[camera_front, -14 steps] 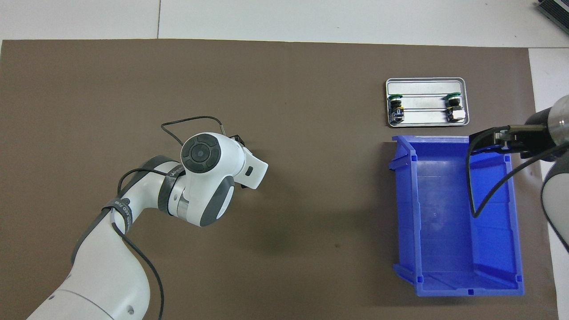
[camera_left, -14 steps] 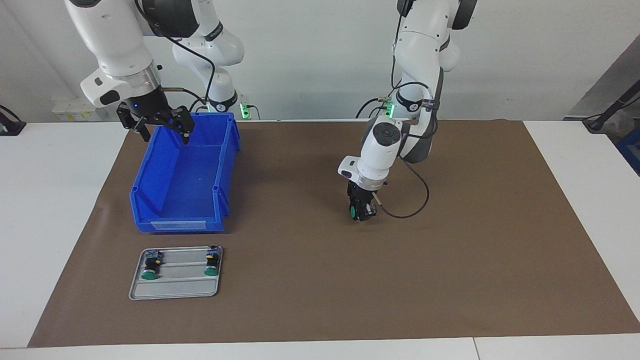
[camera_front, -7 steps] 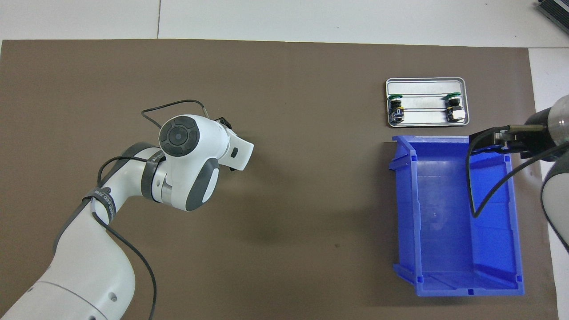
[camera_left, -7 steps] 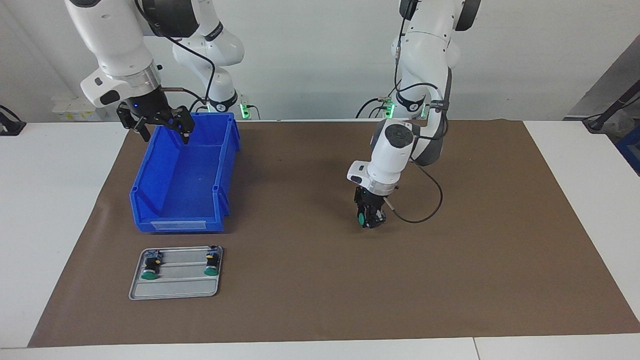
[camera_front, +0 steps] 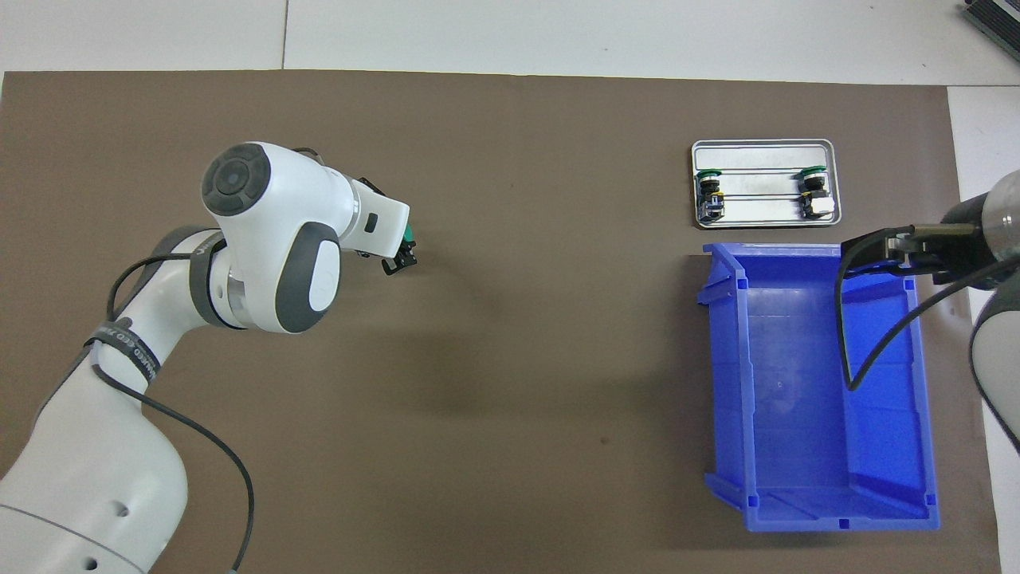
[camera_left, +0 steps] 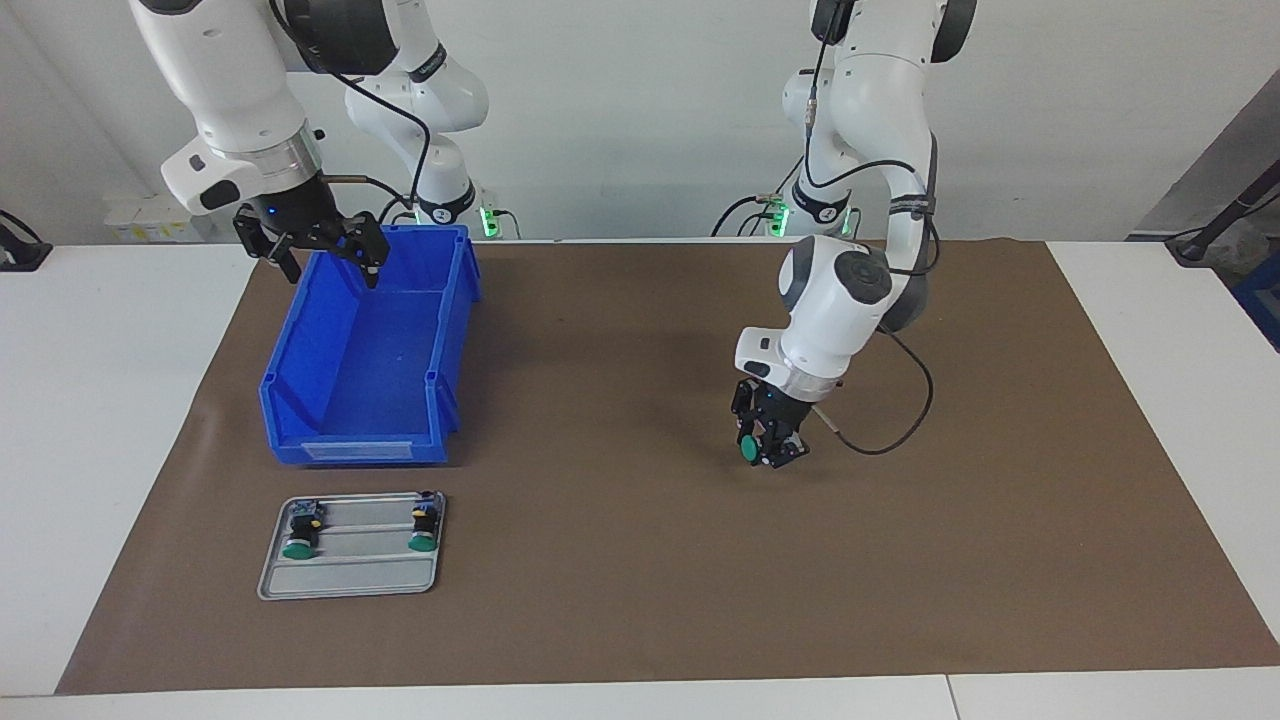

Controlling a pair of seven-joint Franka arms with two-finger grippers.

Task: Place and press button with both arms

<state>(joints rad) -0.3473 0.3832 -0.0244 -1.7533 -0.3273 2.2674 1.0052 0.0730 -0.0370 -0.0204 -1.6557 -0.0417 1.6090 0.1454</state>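
Since a second ago: left gripper (camera_left: 768, 447) shifted over the brown mat (camera_left: 640, 560) toward the left arm's end of the table, wrist turned, fingers clamped on the small green-capped push button with black body (camera_left: 748, 451). Held clear of the mat over bare brown surface, well apart from bin and tray. No change at the right gripper (camera_left: 325, 255): hanging over the rim of the blue plastic open bin (camera_left: 360, 400) at its tray-side end, fingers apart, nothing between them. Bin and tray unmoved.

Hidden or unclear: in the overhead view, left gripper (camera_front: 398, 259) mostly covered by its own white wrist; only a sliver of the green cap (camera_front: 408, 235) showing. Button's body end hard to make out between the fingers. Right gripper (camera_front: 896, 251) cut off at the overhead view's edge.

Count: two white arms; one held button; two further green-capped buttons (camera_left: 298, 547) (camera_left: 422, 542) lying on the grey metal tray (camera_left: 350, 585); one tray, just beside the bin and farther from the robots; one bin; one mat.
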